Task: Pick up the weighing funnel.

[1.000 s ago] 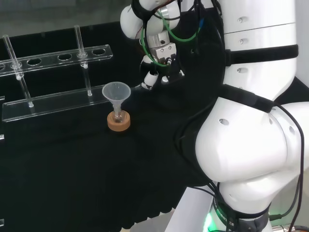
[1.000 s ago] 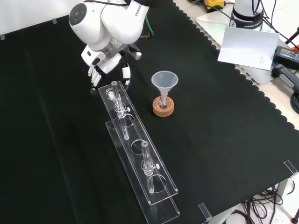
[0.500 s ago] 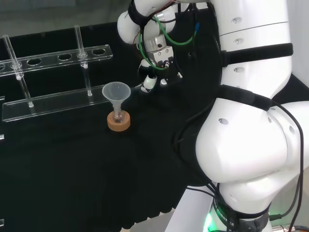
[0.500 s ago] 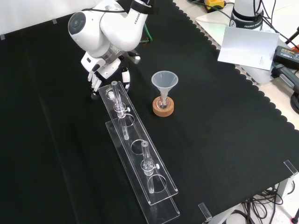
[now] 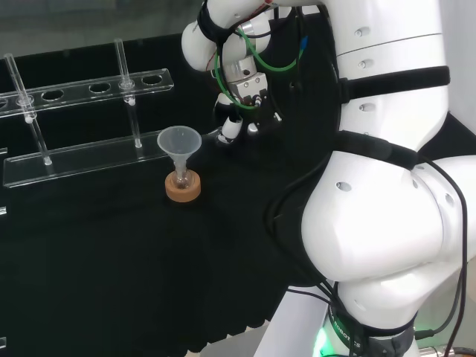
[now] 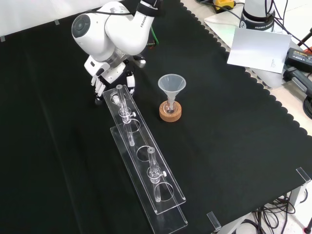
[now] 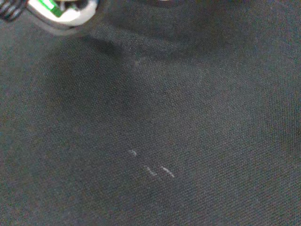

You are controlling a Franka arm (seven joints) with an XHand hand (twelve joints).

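Observation:
My hand (image 6: pixel 108 72) hangs low over the black cloth (image 6: pixel 58 146), just beyond the far end of the clear test-tube rack (image 6: pixel 146 163) in the front view. Its fingers (image 6: pixel 99 87) point down at the cloth, spread and fairly straight, with nothing plainly between them. In the head view the hand (image 5: pixel 236 123) sits a little right of and behind the big funnel (image 5: pixel 179 141). A blurred white part of the hand (image 7: pixel 61 14) shows in the wrist view, above dark cloth (image 7: pixel 197 113) with a few faint glints.
The big funnel (image 6: pixel 171 84) stands mouth up in a small flask on a cork ring (image 6: pixel 170 112). The rack (image 5: pixel 82 89) holds a few upright glass tubes (image 6: pixel 152 163). A white sheet (image 6: pixel 258 48) lies beyond the cloth's edge.
Over the second the hand has moved a little lower and closer to the rack's end. The funnel and the rack stand as before.

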